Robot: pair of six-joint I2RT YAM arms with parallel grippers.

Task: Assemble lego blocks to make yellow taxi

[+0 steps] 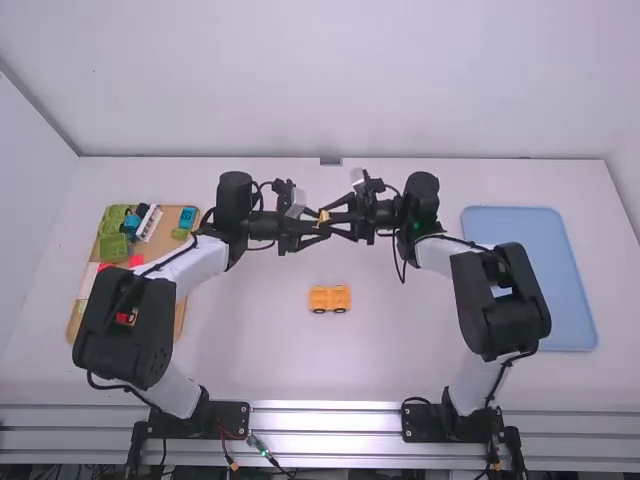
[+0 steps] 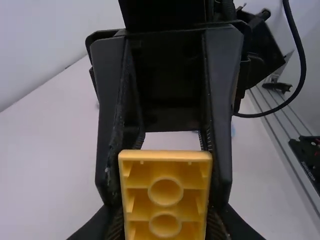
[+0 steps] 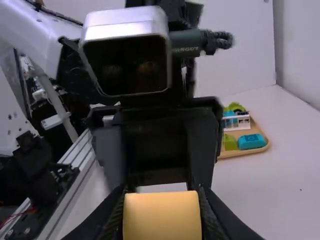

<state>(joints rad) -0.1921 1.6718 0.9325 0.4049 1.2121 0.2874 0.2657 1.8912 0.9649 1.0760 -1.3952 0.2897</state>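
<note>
In the high view, my left gripper and right gripper meet in the air above the far middle of the table, a small yellow block between them. The left wrist view shows the block's hollow underside with round tubes; my left gripper is shut on it, and the other gripper's fingers flank it too. From the right wrist, a smooth face of the block lies between the fingers of my right gripper, shut on it. A yellow-orange car body with dark wheels stands on the table, nearer the bases.
At the left, a wooden tray holds green, blue, white and red pieces, partly behind the left arm. A blue tray lies at the right, partly covered by the right arm. The white table extends around the car body.
</note>
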